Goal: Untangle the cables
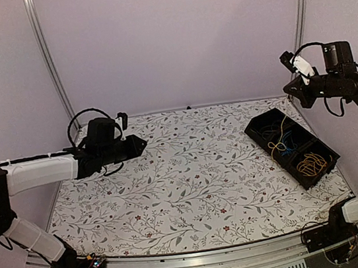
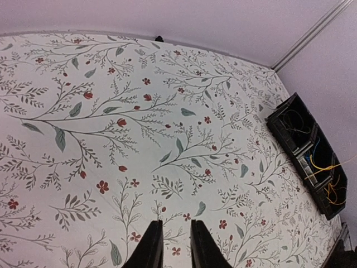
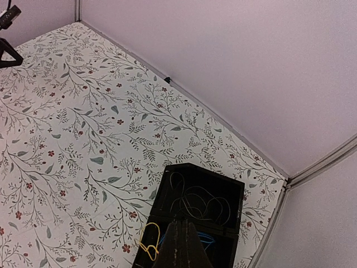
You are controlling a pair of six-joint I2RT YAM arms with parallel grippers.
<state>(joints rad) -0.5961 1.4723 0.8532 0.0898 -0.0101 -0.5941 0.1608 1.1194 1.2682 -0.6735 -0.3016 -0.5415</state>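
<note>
Beneath the black tray [image 1: 270, 154] spreads the flowered table [image 1: 171, 175]; well left of the tray the left gripper [image 1: 141, 143] hangs, fingers [image 2: 152, 245] slightly apart, and above the tray the right gripper [image 3: 180, 229] is pinched together. Inside the tray lie the cables [image 1: 312, 164]: yellow-orange at the near end, blue mid-tray, the farthest strands too faint to colour.

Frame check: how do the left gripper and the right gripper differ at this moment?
The left gripper has its jaws slightly apart, while the right gripper is shut. The left gripper hangs over bare floral tablecloth on the left side, while the right gripper hangs above the black tray that contains the cables. The left holds nothing; the right holds the yellow cable.
</note>
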